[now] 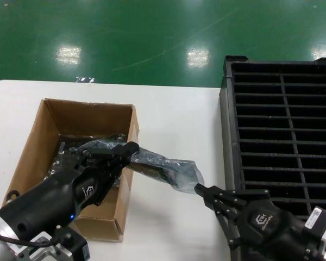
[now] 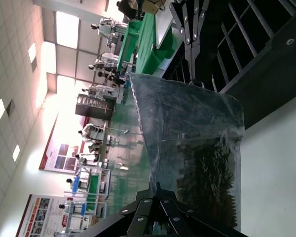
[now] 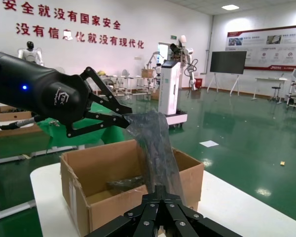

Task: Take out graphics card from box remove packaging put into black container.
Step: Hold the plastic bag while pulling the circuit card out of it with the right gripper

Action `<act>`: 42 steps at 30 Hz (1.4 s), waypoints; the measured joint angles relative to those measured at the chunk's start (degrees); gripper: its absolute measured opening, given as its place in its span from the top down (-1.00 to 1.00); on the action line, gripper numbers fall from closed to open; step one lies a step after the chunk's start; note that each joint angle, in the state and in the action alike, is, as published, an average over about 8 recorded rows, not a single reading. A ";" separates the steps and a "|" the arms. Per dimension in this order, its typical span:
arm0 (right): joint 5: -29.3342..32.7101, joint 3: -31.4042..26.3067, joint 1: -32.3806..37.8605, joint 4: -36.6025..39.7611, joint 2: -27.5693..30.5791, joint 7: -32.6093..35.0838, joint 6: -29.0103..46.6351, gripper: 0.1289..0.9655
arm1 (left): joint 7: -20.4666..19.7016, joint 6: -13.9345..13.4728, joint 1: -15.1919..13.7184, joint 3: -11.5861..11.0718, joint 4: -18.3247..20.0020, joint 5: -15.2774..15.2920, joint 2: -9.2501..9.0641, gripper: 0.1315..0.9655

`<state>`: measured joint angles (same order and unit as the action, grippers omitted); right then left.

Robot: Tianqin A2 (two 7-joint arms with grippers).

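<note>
I have the graphics card, sealed inside the packaging, suspended level between the two arms, mostly over the white table, with one end still over the box. One end overhangs the box's right wall; the other reaches toward the black container.

The left gripper is clenched on the bag's end nearest the box. I judge this grip is there to anchor the item while the other arm works.

The right gripper sits at the bag's far end, fingers closed on the edge of the plastic as its wrist view shows. Pinching opposite ends holds the bag taut and off the table, which should let the wrapping be drawn off the card.

More bagged items remain in the box, so lifting clear avoids snagging them.

The container stands just right of the right gripper, its slots open upward and ready to receive the bare card. The card is not yet unwrapped.
</note>
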<state>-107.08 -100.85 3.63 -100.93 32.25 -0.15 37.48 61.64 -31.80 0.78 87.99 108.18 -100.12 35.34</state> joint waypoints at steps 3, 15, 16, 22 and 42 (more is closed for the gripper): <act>-0.02 -0.40 0.74 0.69 -0.45 0.16 0.24 0.99 | 0.00 0.00 0.00 0.00 0.00 0.00 0.00 0.98; -0.34 -0.95 2.95 3.20 -1.35 0.99 1.19 1.00 | 0.00 0.00 0.00 0.00 0.00 0.00 0.00 0.98; -0.36 -0.93 3.08 3.36 -1.34 1.06 1.25 1.00 | 0.00 0.00 0.00 0.00 0.00 0.00 0.00 0.98; -0.47 -0.50 3.37 3.79 -1.03 1.34 1.41 1.00 | 0.00 0.00 0.00 0.00 0.00 0.00 0.00 0.98; -0.41 -0.75 4.72 4.68 -1.30 1.76 1.88 1.00 | 0.00 0.00 0.00 0.00 0.00 0.00 0.00 0.98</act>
<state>-107.49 -101.60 8.36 -96.25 30.94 1.60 39.36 61.64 -31.80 0.78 87.99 108.18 -100.12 35.34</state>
